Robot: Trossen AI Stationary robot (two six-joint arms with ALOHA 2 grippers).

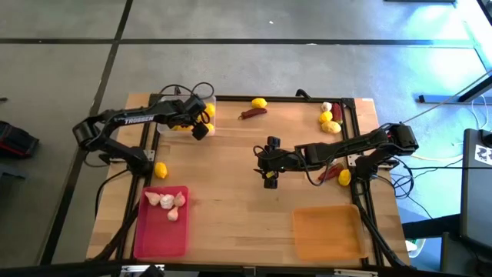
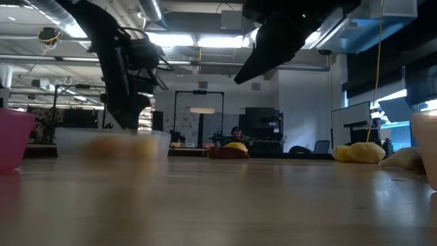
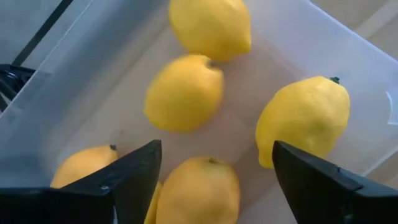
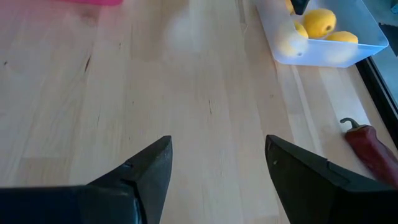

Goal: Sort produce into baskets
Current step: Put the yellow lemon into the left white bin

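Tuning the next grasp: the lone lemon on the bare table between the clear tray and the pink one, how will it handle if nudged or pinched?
The lemon looks rounded and sits alone on flat wood, so a nudge would probably roll it. Its skin looks smooth, so it might squirt out of an off-centre pinch. It appears firm, likely holding shape.

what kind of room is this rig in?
Probably a robotics lab or open workshop: exposed ceiling ducts, strip lights, a bare concrete floor, and equipment racks behind the wooden table.

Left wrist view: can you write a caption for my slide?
Open left gripper over the clear basket, six lemons lying inside it.
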